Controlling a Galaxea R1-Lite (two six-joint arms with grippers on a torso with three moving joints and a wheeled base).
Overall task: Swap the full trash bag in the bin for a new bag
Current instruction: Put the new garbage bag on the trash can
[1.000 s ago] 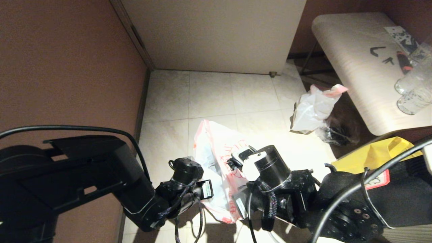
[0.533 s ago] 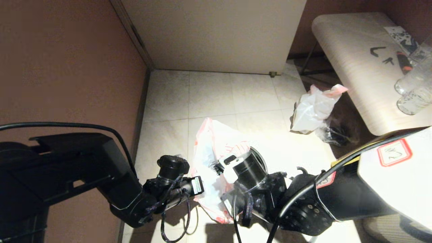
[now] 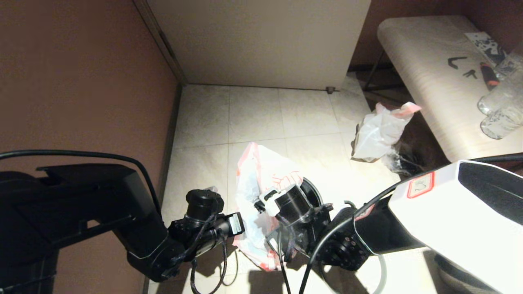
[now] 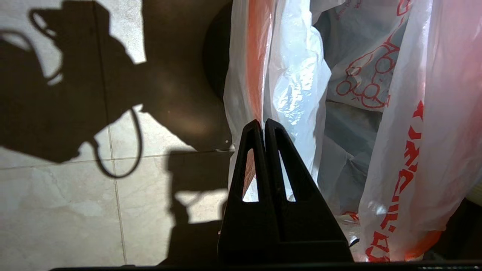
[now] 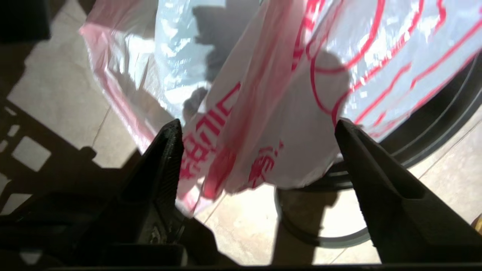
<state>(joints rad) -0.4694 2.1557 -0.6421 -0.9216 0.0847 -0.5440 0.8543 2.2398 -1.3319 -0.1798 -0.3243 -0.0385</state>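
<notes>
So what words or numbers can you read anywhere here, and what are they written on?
Nothing reads clearly.
Red block lettering on the bag with the cartoon drawing: creased, unreadable.
More red characters on the same bag: folded, unreadable.
Red-bordered sticker on the right arm: handwritten mark, too small.
White label on the left wrist: too small.
Black marks on the table: shapes, not letters I can name.

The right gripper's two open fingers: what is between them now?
Between the fingers of the right gripper hangs the new bag, ungripped, with the bin behind; the right wrist view shows it.
</notes>
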